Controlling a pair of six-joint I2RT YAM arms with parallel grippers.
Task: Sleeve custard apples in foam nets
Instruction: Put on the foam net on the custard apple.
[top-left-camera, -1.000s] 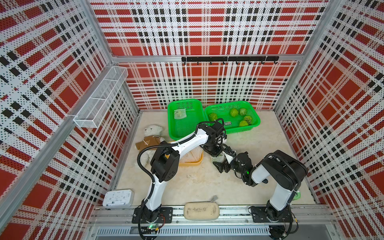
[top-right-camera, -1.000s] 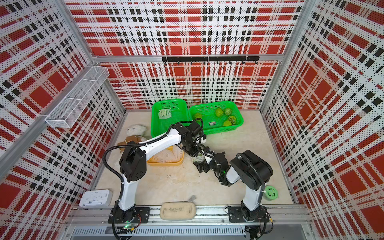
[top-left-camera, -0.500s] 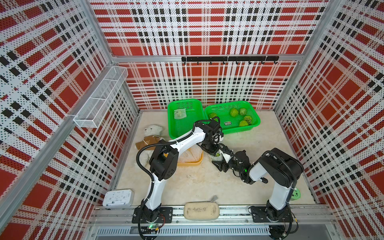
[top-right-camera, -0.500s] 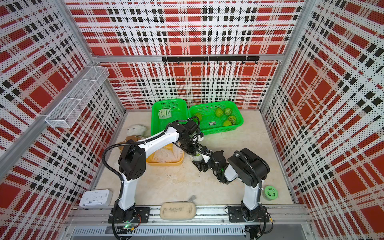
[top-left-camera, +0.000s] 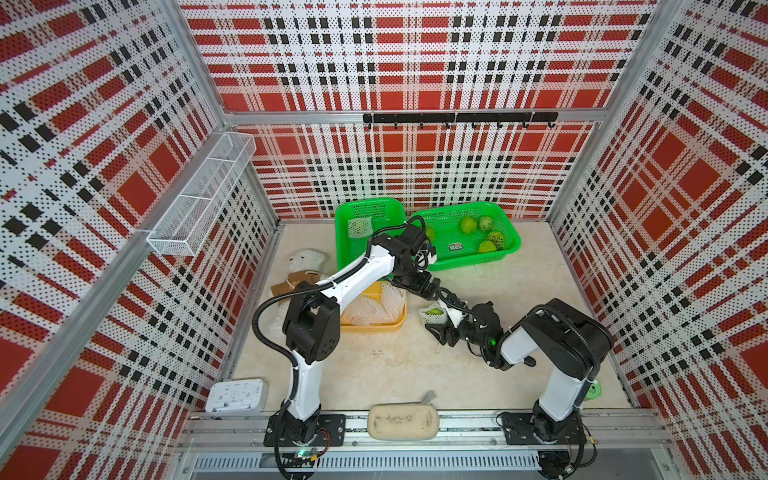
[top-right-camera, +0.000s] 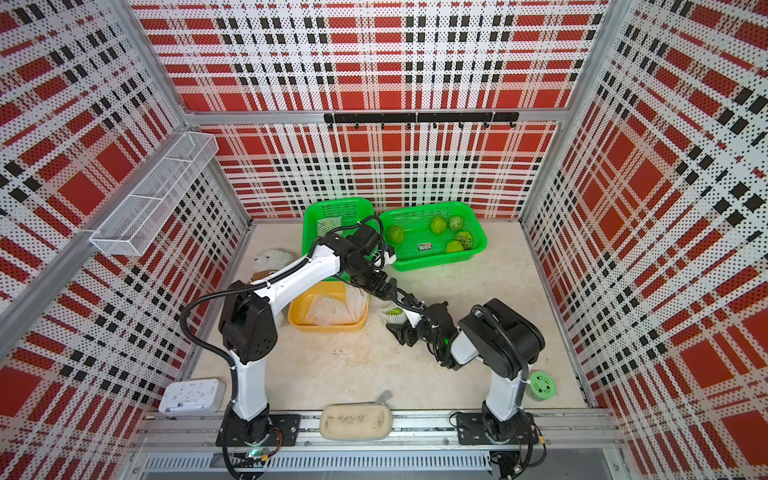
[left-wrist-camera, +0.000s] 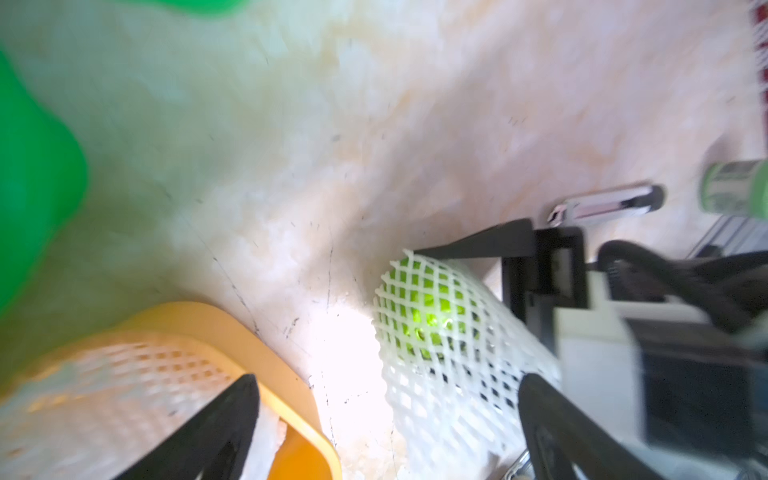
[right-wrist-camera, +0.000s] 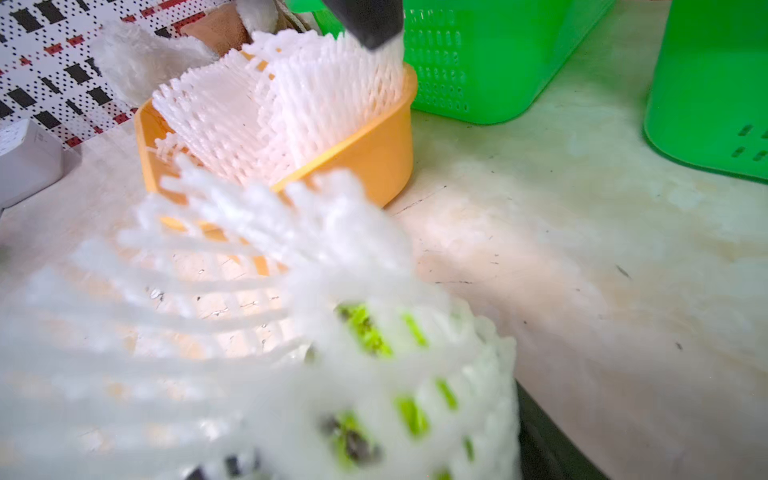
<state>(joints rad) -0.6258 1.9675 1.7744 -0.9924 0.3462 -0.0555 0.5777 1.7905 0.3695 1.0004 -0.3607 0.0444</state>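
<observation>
A custard apple (top-left-camera: 435, 311) (top-right-camera: 394, 311) wrapped in a white foam net (left-wrist-camera: 453, 345) (right-wrist-camera: 374, 395) sits low over the table's middle, with my right gripper (top-left-camera: 441, 322) (top-right-camera: 402, 324) (right-wrist-camera: 365, 436) shut on it. My left gripper (top-left-camera: 430, 291) (top-right-camera: 390, 291) (left-wrist-camera: 386, 386) hangs open just behind and above it, touching nothing. Spare foam nets (top-left-camera: 374, 305) (right-wrist-camera: 291, 104) fill the yellow tray (top-left-camera: 374, 328). Several bare custard apples (top-left-camera: 467, 224) lie in the right green basket (top-left-camera: 512, 237). One sleeved fruit (top-left-camera: 359, 226) rests in the left green basket (top-left-camera: 370, 205).
A white plush bear (top-left-camera: 305, 262) lies by the left wall. At the front edge lie a white device (top-left-camera: 236, 397) and a beige pouch (top-left-camera: 402, 422). A pale green round container (top-right-camera: 541, 385) stands behind my right arm's base. A wire shelf (top-left-camera: 199, 199) juts from the left wall.
My left gripper has opened, let go of the net and drawn back a little. My right gripper has closed on the netted fruit.
</observation>
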